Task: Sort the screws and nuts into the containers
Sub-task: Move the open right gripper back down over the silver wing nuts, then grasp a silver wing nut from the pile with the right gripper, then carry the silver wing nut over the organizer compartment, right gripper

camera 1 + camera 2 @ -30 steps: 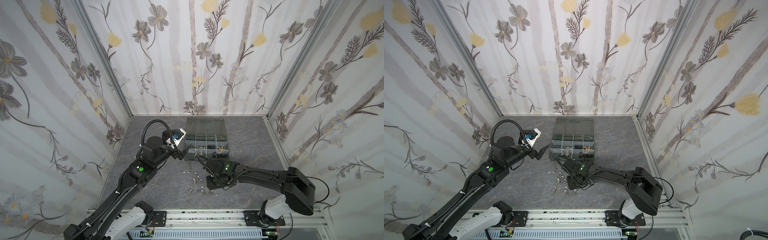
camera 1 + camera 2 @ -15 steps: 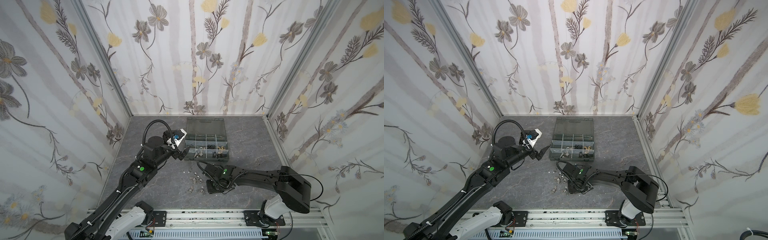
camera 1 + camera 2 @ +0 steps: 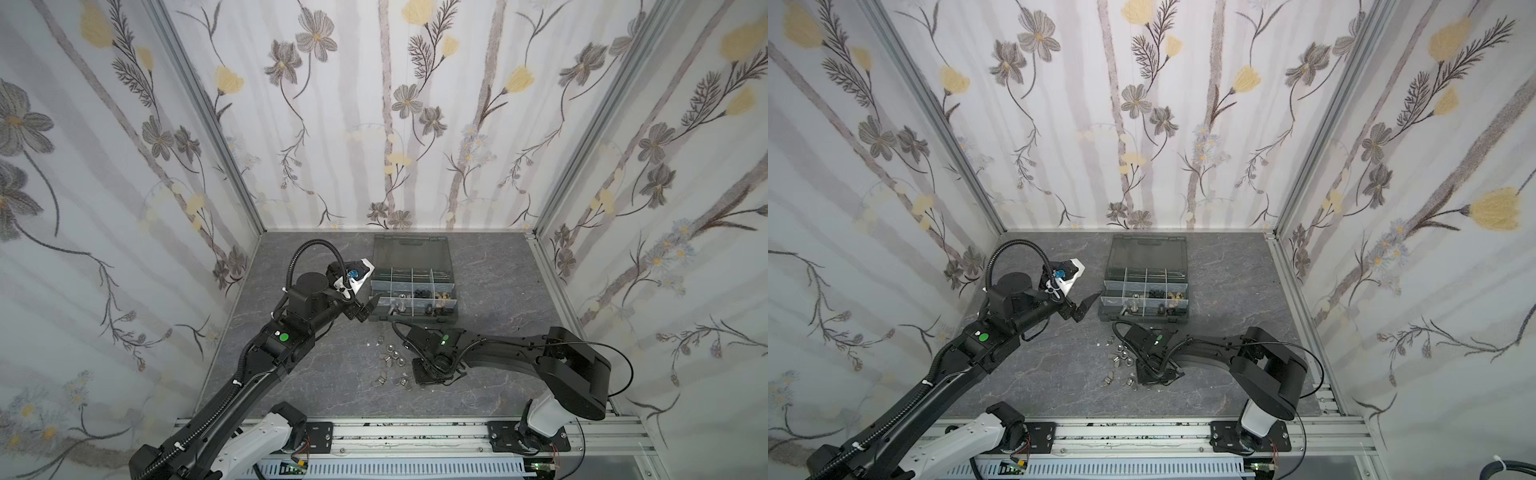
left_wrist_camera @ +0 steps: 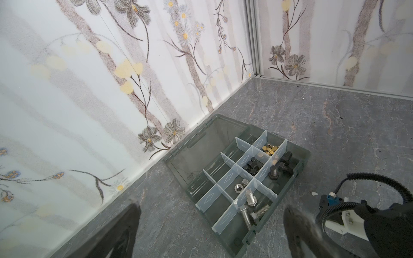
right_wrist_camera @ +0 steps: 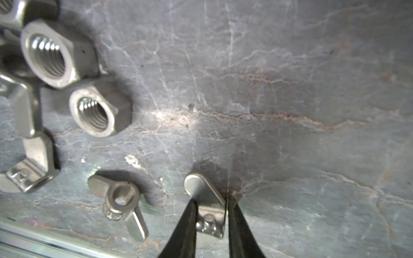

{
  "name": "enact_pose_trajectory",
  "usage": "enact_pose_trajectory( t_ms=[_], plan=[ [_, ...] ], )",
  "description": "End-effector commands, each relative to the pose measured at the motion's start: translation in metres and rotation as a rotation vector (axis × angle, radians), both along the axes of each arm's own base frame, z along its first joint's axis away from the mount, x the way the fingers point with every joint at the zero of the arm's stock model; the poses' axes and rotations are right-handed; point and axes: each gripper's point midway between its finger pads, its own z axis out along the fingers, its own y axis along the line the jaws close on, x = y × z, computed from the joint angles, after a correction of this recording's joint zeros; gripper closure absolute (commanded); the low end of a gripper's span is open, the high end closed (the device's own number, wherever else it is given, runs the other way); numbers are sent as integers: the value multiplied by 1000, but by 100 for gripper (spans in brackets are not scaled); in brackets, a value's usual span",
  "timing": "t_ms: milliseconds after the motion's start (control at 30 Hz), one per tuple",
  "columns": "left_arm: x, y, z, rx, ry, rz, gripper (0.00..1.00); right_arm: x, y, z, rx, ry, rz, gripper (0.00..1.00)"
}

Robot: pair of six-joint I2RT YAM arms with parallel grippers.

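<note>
Close in the right wrist view, my right gripper [image 5: 211, 202] is shut on a silver wing nut [image 5: 204, 192] that lies on the grey table, one black finger pressed against each side. Beside it lie another wing nut [image 5: 121, 196] and hex nuts [image 5: 100, 114]. In both top views the right wrist hides its jaws, just right of the loose nuts [image 3: 388, 357]. The open organizer case [image 3: 415, 320] has containers holding silver screws [image 4: 250, 198], black screws [image 4: 273, 172], brass nuts [image 4: 269, 149], black nuts [image 4: 253, 166]. My left gripper [image 3: 370, 305] hangs open and empty off the case's front left corner.
The case's smoky lid [image 3: 411, 253] lies flat toward the back wall. Flowered walls close in three sides. An aluminium rail [image 3: 415, 432] runs along the table's front edge, near the loose nuts. Small white specks [image 5: 131, 160] dot the table among the nuts.
My right gripper has come down toward the table's front among the loose nuts and its fingers have closed onto a wing nut. The left arm has barely moved.
</note>
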Motion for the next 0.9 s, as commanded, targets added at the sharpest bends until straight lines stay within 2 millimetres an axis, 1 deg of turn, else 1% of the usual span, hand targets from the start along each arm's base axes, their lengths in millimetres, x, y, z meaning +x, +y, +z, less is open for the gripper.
enact_pose_trajectory(
  t_ms=[0,67,167,267,367,467,567,633,700,733,833,867],
  plan=[
    [0,0,8,-10,-14,-3,0,3,-6,-7,-40,-15,8,80],
    [0,0,8,-9,-14,-3,0,3,-6,-5,-42,-18,14,84],
    [0,1,7,-6,-17,0,0,10,-7,5,-48,-52,29,87],
    [0,1,6,-6,-18,1,0,26,-8,18,-57,-85,41,88],
    [-2,2,7,-13,-15,4,0,49,-7,36,-61,-131,53,90],
    [-6,4,8,-17,-8,5,0,80,-3,57,-53,-189,67,90],
    [-7,8,6,-9,-2,17,0,117,6,80,-47,-256,91,89],
    [-8,10,6,-11,-7,26,0,145,15,95,-42,-314,108,90],
    [-9,12,6,-14,-8,30,0,166,33,104,-25,-357,130,90],
    [-10,12,9,-18,-13,32,0,187,31,107,-20,-375,107,89],
    [-12,13,11,-23,-12,30,0,220,54,114,-4,-425,132,89],
    [-13,14,13,-27,-14,32,0,227,60,113,0,-430,140,89]
  ],
)
